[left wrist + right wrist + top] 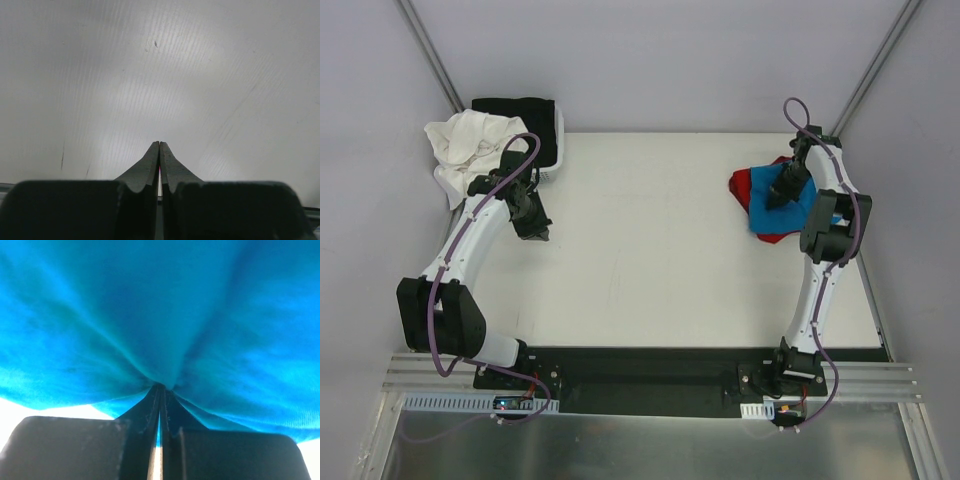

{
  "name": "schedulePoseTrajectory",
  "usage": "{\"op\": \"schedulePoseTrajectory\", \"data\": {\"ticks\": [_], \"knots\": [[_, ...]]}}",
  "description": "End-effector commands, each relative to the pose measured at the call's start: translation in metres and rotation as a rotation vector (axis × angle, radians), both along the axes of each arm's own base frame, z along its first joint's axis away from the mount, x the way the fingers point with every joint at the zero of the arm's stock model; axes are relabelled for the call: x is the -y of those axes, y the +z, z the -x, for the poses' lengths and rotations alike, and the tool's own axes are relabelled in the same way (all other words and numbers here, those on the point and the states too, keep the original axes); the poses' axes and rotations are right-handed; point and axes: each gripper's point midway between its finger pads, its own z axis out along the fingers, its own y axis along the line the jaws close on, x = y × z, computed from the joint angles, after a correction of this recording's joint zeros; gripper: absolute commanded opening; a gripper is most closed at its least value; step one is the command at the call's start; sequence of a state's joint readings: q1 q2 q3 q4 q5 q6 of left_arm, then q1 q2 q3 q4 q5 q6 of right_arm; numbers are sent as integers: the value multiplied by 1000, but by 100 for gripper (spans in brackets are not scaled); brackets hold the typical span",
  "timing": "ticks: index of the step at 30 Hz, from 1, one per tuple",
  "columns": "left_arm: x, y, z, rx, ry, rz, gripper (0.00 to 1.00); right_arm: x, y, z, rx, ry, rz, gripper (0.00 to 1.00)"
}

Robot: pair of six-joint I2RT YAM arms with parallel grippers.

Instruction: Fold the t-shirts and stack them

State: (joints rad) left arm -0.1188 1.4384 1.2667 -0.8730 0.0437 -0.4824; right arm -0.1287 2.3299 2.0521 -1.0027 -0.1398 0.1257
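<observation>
Pinching the blue t-shirt [770, 218] with my right gripper [782, 195]: fingers are together and a pucker of blue cloth is drawn in at the tips, with creases fanning out from there across the wrist view [161, 387]. The blue shirt sits at the far right of the table [650, 250], lying on top of the red t-shirt [745, 185]. Red shows past its left edge and again at its near edge.

My left gripper [535, 232] is at the far left, over bare table, pointing down. Its fingers are pressed flat together with nothing between them [159, 145], and the wrist view shows only plain white surface.

Just behind my left arm, the white t-shirt [465, 145] is a crumpled heap at the far-left corner, partly draped off the table edge. The black t-shirt [515, 108] is beside it, lying in the white basket [560, 140]. White and black shirts touch. That pile and the blue/red pile are well apart.
</observation>
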Motion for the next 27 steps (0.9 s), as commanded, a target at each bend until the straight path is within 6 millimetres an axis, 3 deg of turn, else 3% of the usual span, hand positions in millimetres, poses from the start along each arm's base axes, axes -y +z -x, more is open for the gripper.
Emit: {"op": "schedulePoseTrajectory", "data": {"ticks": [1,10,12,13,14,16,17,18,19,22,23,25,26,27], "knots": [[-1,0,6,-7,-10,-15,0,-13,-28,-18,-2,19,-23,1],[-2,1,12,-3,-9,-14,0,-8,-17,-44,74,6,-58,1],[-2,0,14,-4,-7,-16,0,-8,6,-51,151,14,-45,1],[-2,1,14,-3,-5,-15,0,-10,5,-43,146,18,-32,1],[-3,0,16,-4,-3,-16,0,-9,37,-44,221,25,-4,1],[-3,-1,17,-4,-2,-14,0,-9,52,-38,269,46,53,1],[-2,-1,18,-6,-2,-11,0,-12,65,-37,302,57,65,1],[-2,-2,19,-8,-1,-11,0,-15,91,-35,362,70,76,1],[-2,-2,18,-11,-1,-11,0,-24,96,-31,367,103,83,1],[0,-2,16,-11,0,-3,0,-39,94,-13,328,143,81,1],[0,-1,15,-11,0,-1,0,-45,79,0,277,150,64,1],[1,2,11,1,1,4,0,-55,70,13,251,154,40,1],[1,3,11,4,1,3,0,-59,52,29,199,160,33,1],[1,5,10,8,1,4,0,-66,49,32,205,172,37,1]]}}
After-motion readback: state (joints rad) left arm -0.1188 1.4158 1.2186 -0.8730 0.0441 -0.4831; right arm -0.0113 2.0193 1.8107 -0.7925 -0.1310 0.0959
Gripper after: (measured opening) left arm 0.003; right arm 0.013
